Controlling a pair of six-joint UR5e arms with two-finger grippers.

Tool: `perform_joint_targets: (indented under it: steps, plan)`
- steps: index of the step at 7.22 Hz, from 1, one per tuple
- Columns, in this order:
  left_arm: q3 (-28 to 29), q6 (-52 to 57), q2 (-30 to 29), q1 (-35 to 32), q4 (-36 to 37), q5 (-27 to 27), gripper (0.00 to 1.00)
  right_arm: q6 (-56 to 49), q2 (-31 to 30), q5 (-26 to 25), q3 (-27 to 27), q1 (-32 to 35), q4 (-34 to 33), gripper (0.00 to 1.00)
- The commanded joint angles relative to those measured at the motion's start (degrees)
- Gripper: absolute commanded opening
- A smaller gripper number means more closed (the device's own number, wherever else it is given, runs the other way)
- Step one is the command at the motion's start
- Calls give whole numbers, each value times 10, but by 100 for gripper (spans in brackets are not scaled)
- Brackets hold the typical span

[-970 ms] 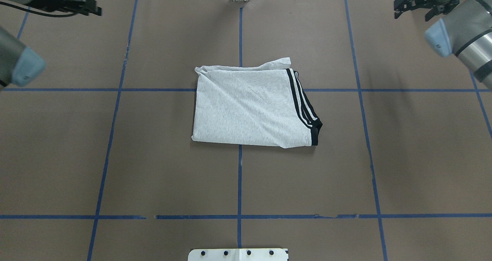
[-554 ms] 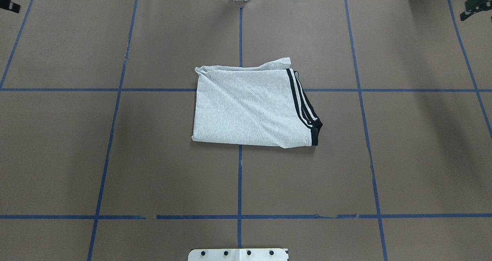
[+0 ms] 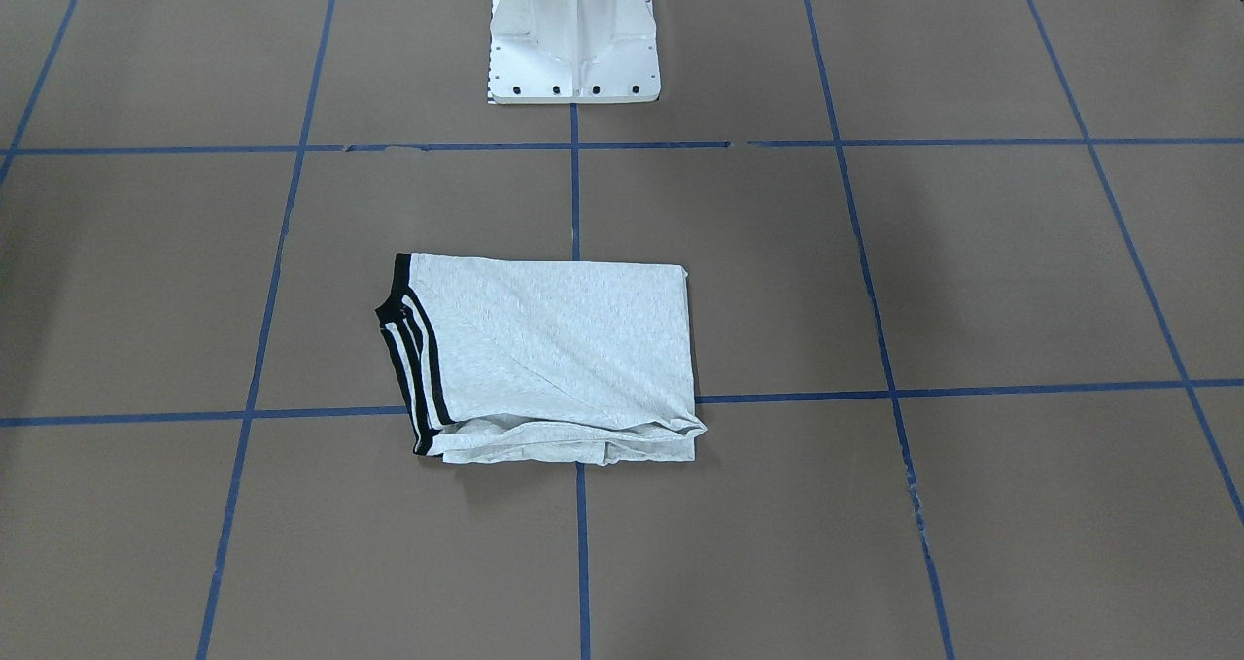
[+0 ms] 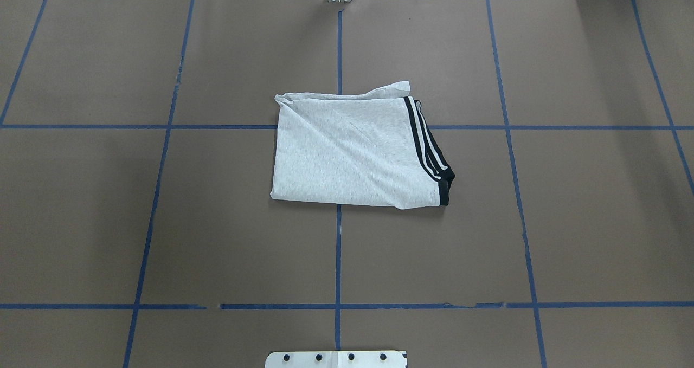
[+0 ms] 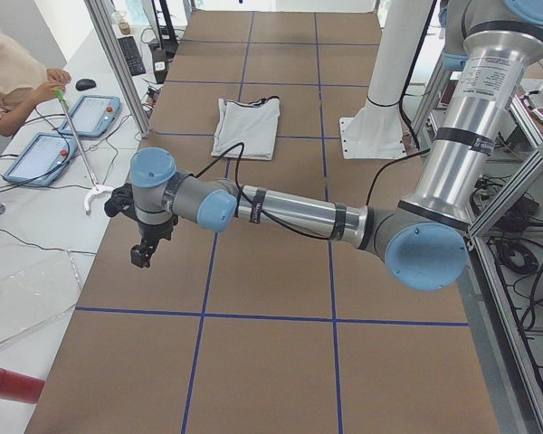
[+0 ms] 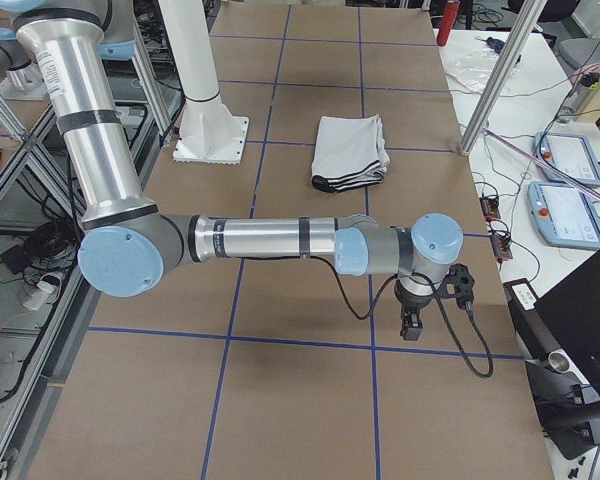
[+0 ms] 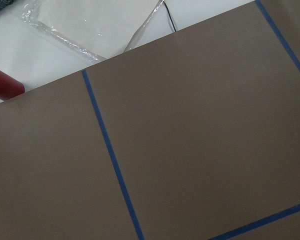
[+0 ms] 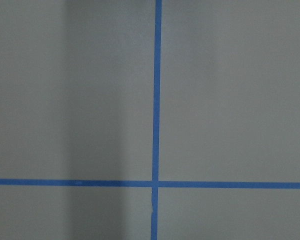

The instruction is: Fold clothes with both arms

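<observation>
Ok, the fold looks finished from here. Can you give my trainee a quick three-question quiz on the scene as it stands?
1. True or false: the T-shirt lies folded on the table, and neither the left arm nor the right arm touches it.
2. In the overhead view, the shirt's black stripes run along which edge? A: left. B: right. C: the edge nearest the robot.
3. Fill the gap: the shirt covers the crossing of two blue ___ lines.

Key: 1 true; 2 B; 3 tape.
</observation>
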Motion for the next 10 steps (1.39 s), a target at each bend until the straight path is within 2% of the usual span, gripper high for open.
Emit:
perform_joint_targets:
  steps: [1, 2, 3, 4, 6, 8, 9, 10]
  plan:
    - [12, 34, 24, -9, 1, 1, 100, -10, -12, -12, -2, -8, -10, 100]
    - [9, 33, 27, -10, 1, 0, 100, -9, -15, -16, 1, -28, -5, 100]
    - [13, 33, 64, -5, -26, 2, 100, -10, -22, -9, 2, -29, -3, 100]
    - [9, -2, 61, -5, -56, 2, 100, -9, -28, -13, -1, -38, -2, 100]
    - [17, -51, 54, -4, -38, 0, 100, -7, -29, -16, 31, -39, -2, 100]
    - [11, -85, 53, -5, -13, -6, 100, -6, -37, -13, 35, -39, -2, 100]
    - [-23, -86, 63, -8, 21, -19, 100, -6, -43, -12, 40, -39, -2, 100]
    - [-50, -83, 89, -8, 22, -17, 100, -6, -62, -12, 71, -39, -8, 100]
